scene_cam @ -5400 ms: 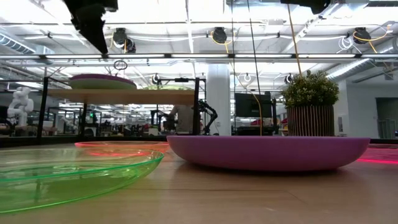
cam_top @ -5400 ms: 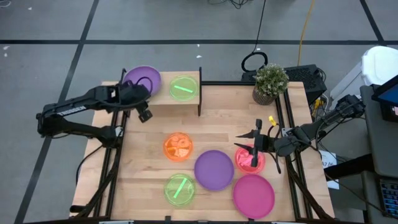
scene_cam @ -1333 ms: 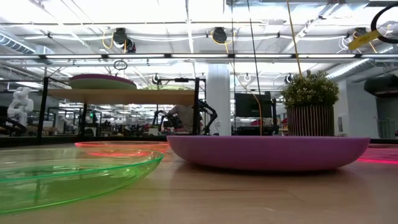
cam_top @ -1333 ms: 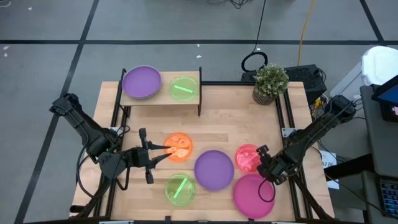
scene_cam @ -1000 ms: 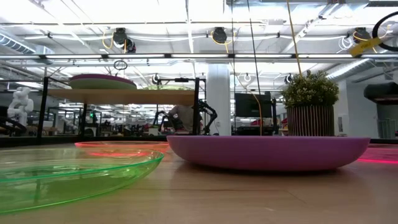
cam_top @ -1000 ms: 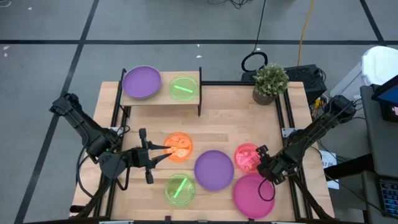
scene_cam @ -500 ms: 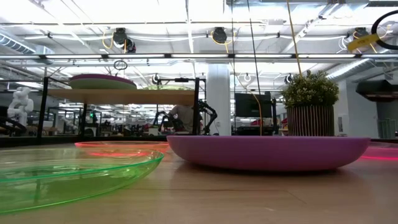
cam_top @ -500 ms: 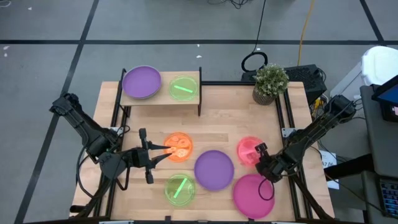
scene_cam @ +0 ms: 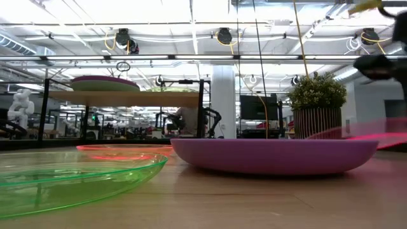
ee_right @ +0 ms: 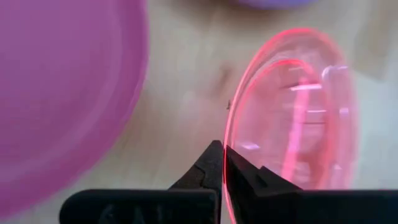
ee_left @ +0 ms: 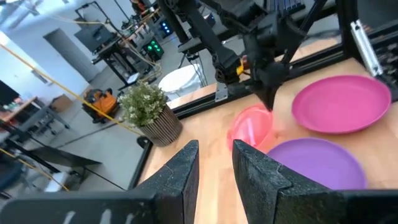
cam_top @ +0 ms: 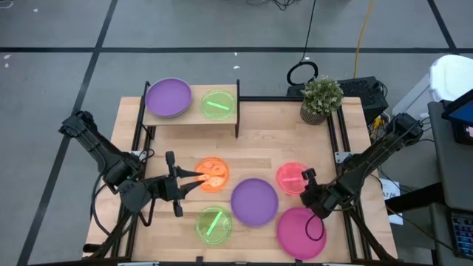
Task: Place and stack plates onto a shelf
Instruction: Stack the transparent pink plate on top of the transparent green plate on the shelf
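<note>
Red-pink plate (cam_top: 293, 177) pinched at rim by right gripper (ee_right: 222, 163), fingers closed on thin edge, plate lifted off desk (cam_top: 259, 140). Slip or tilt-out judged likely during carry to shelf (cam_top: 194, 111). Left gripper (ee_left: 214, 165) held narrow, empty, beside orange plate (cam_top: 211, 174).

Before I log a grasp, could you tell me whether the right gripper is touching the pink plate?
Touching. The right wrist view shows the right gripper with jaws shut on the pink plate's rim.
</note>
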`<move>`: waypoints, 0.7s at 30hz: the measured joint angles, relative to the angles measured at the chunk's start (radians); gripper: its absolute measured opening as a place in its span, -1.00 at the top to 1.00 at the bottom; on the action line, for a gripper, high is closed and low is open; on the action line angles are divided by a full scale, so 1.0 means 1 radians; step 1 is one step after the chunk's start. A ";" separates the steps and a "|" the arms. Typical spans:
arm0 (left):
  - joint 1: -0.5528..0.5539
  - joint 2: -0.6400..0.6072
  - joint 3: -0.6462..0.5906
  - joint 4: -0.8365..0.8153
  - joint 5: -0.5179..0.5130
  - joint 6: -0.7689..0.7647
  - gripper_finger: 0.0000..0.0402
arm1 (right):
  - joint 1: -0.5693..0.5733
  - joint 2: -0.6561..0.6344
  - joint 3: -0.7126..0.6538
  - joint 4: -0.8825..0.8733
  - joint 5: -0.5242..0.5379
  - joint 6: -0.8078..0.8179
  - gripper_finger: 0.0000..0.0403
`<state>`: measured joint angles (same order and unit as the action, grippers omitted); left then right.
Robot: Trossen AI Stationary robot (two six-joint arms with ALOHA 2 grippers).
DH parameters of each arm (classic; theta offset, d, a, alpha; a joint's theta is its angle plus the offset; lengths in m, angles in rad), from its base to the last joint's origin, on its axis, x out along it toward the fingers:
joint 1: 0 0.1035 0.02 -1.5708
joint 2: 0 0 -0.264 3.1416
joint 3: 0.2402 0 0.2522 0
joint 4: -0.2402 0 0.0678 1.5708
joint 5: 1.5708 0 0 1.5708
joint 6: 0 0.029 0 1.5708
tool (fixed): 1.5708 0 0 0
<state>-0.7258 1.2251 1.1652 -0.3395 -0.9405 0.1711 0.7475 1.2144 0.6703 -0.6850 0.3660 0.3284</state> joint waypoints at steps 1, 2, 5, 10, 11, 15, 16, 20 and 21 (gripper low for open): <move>0.000 0.000 0.000 0.000 0.000 0.021 0.48 | 0.000 0.000 0.020 -0.018 0.006 0.010 1.00; 0.001 0.000 0.000 0.000 0.000 0.039 0.48 | 0.000 0.000 0.040 -0.036 0.009 0.018 1.00; 0.001 0.000 0.000 0.000 0.000 0.075 0.48 | 0.000 0.000 0.102 -0.104 0.029 0.053 1.00; 0.000 0.000 0.000 0.000 0.000 0.109 0.48 | -0.002 0.000 0.208 -0.228 0.063 0.111 1.00; -0.001 0.000 0.000 0.000 0.000 0.115 0.48 | -0.002 0.000 0.226 -0.240 0.081 0.116 1.00; -0.001 0.000 0.000 -0.001 -0.001 0.130 0.48 | -0.023 0.000 0.294 -0.255 0.115 0.097 1.00; -0.001 0.000 0.000 -0.001 -0.002 0.135 0.48 | -0.031 0.001 0.308 -0.254 0.128 0.090 1.00; -0.009 -0.003 0.000 -0.027 -0.011 0.143 0.48 | -0.083 0.019 0.373 -0.239 0.168 0.078 1.00; -0.009 -0.005 0.000 -0.044 -0.012 0.143 0.48 | -0.100 0.026 0.389 -0.234 0.167 0.059 1.00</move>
<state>-0.7345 1.2203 1.1652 -0.3831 -0.9527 0.3138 0.6475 1.2405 1.0592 -0.9186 0.5329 0.3872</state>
